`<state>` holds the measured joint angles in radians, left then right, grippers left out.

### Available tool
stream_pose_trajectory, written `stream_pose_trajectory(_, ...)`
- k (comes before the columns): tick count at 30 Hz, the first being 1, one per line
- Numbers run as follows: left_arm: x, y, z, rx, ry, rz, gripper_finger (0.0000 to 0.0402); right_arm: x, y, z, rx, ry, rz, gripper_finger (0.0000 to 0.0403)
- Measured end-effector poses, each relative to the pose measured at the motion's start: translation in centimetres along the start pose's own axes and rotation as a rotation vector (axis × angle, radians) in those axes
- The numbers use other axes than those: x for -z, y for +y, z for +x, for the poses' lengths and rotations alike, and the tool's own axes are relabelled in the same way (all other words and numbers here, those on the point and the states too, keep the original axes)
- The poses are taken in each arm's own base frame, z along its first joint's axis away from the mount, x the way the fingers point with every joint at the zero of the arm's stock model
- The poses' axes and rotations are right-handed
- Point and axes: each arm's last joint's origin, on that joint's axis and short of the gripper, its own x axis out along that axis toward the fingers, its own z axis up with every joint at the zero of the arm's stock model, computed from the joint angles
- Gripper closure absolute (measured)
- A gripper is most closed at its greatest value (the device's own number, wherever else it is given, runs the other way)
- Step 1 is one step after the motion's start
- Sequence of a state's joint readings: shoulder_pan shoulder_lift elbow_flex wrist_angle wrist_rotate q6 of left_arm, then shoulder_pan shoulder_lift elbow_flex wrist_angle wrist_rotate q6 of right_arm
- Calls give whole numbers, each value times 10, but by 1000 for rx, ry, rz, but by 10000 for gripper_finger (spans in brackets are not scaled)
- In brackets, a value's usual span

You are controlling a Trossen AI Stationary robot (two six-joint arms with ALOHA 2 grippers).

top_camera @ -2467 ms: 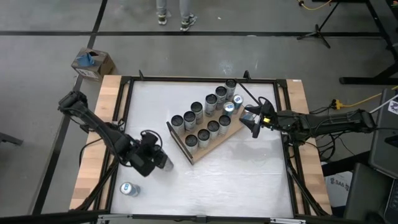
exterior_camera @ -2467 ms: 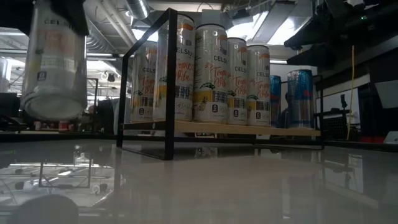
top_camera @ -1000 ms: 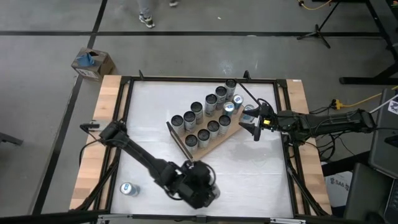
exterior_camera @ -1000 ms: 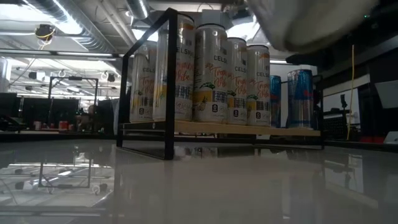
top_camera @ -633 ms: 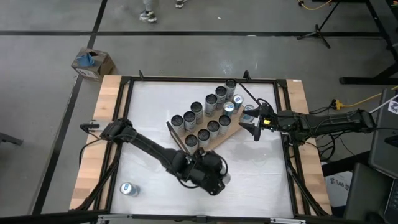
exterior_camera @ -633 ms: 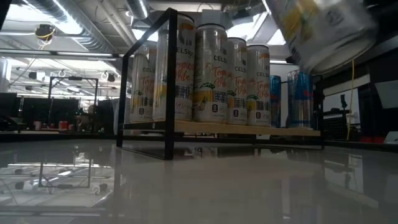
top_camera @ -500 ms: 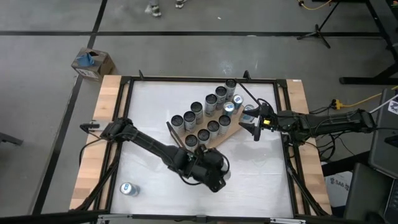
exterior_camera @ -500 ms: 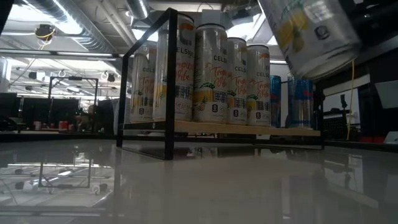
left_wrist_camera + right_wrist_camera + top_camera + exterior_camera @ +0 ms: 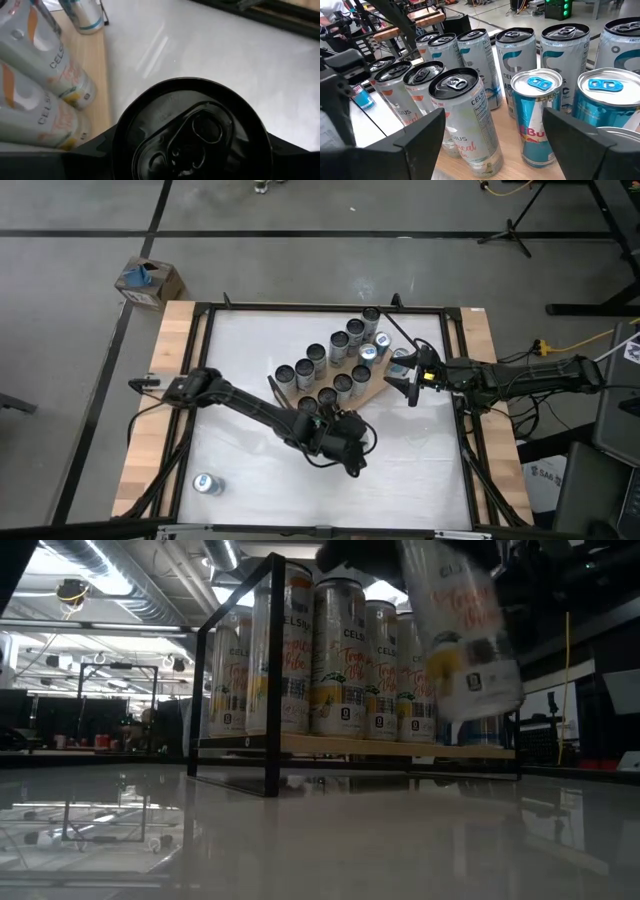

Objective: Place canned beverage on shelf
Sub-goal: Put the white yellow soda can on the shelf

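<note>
The shelf (image 9: pixel 378 388) is a light-brown board lying slantwise at mid-table, with several tall cans and some blue ones standing on it (image 9: pixel 340 360). My left gripper (image 9: pixel 352 448) is just off the shelf's near long edge, shut on a pale canned beverage (image 9: pixel 460 630), whose black top (image 9: pixel 192 135) fills the left wrist view. My right gripper (image 9: pixel 410 385) waits open at the shelf's right end, facing the rows of cans (image 9: pixel 465 115). Another can (image 9: pixel 205 484) rests on the table near its near-left corner. My left gripper pinches the can's side wall near its top end (image 9: pixel 120 150) between its two fingers (image 9: pixel 280 150), one on each side. The fingers lie across the can. The can is lifted clear of the table, tilted, its bottom end (image 9: pixel 480 700) lowest.
A black metal frame (image 9: pixel 272 670) stands at the shelf's left end in the low view. Pale wooden planks (image 9: pixel 160 400) flank the white tabletop. A cardboard box (image 9: pixel 150 280) sits on the floor beyond the far-left corner. Bare tabletop (image 9: pixel 420 470) lies near and right of the shelf.
My left gripper has carried the can from near the table's near edge toward the shelf's near long edge, rising a little and rolling its wrist. The can has moved from left to right in the low view and turned from nearly upright to tilted, staying clear of the table.
</note>
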<state>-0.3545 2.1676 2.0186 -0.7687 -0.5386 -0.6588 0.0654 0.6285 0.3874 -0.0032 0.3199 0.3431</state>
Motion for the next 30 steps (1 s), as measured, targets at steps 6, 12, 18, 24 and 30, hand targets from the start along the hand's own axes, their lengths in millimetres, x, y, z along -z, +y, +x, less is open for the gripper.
stream_pose_trajectory(6,3,3,13,-21,22,20,159,0,0,0,0,0,0,79)
stream_pose_trajectory(12,16,-2,31,-35,60,43,159,0,0,0,0,-1,0,79)
stream_pose_trajectory(18,22,-4,38,-10,98,49,158,0,0,0,0,-1,0,79)
stream_pose_trajectory(24,21,-4,38,-9,95,47,145,0,0,0,0,-1,0,79)
stream_pose_trajectory(30,21,-4,37,-9,95,47,119,0,0,0,0,-1,0,79)
